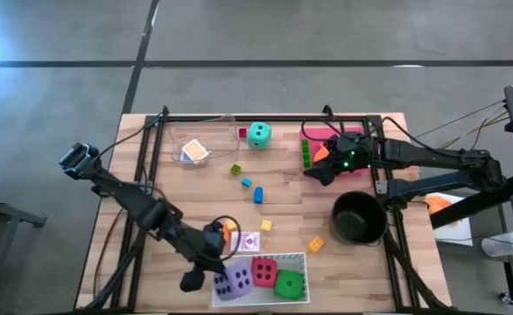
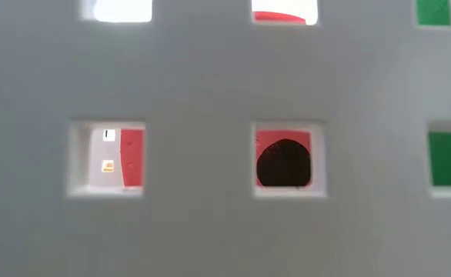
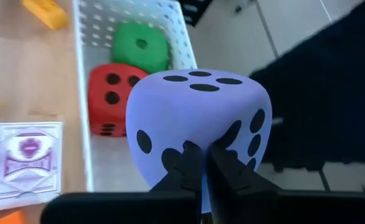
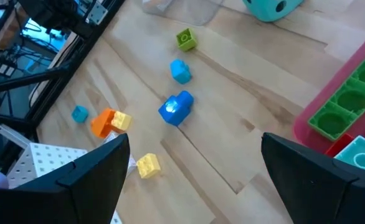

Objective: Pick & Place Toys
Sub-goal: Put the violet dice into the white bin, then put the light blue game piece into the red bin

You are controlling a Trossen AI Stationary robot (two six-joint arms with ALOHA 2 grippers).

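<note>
Left gripper [image 3: 204, 163] is pinched shut on the purple die [image 3: 198, 121], holding it at the left end of the white tray [image 1: 302, 259] near the table's front edge. Two more dice lie in that tray, red [image 1: 265, 271] and green [image 1: 289, 283]; a fourth, teal [image 1: 258, 134], sits far back on the table. Right gripper [image 4: 195, 168] hangs with fingers wide apart over the pink tray [image 1: 348, 133], empty. Two blue blocks [image 1: 257, 194] lie mid-table, and one card [image 1: 249, 241] just beyond the white tray

Straight down over the whole table [image 1: 195, 188] from high; level and pressed against the white tray [image 2: 210, 77] wall, peering through its holes; close above the purple die [image 3: 195, 118] from the left wrist; right wrist angled over scattered blocks [image 4: 176, 107]
</note>
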